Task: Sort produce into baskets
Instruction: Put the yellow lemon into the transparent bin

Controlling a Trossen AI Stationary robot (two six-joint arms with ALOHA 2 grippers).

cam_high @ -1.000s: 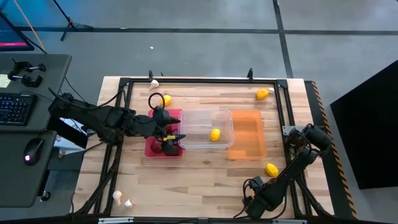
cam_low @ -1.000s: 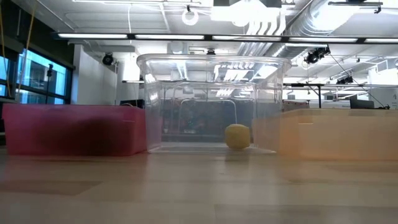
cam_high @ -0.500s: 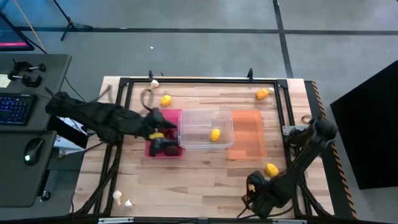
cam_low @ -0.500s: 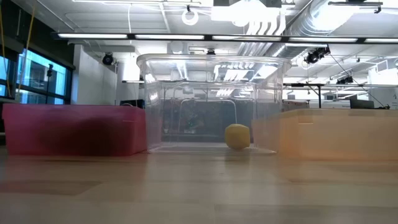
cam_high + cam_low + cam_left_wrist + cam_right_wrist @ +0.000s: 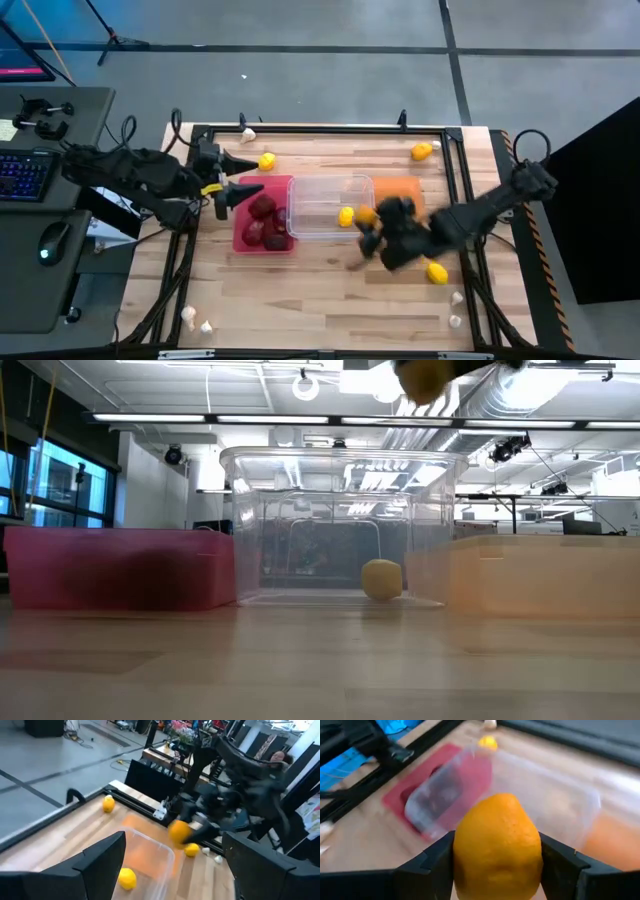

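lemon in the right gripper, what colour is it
Orange-yellow lemon; right wrist view shows it best.

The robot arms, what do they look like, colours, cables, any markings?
Both arms are dark, nearly black, built of jointed tubular links. The left gripper has tapered black fingers and a small yellow mark near its base, with loose black cables looping off the arm. The right gripper has broad, flat black fingers. No lettering is readable.

Clear tray [image 5: 340,525] holding 1 lemon [image 5: 381,579], red tray [image 5: 118,567], orange tray [image 5: 545,573]
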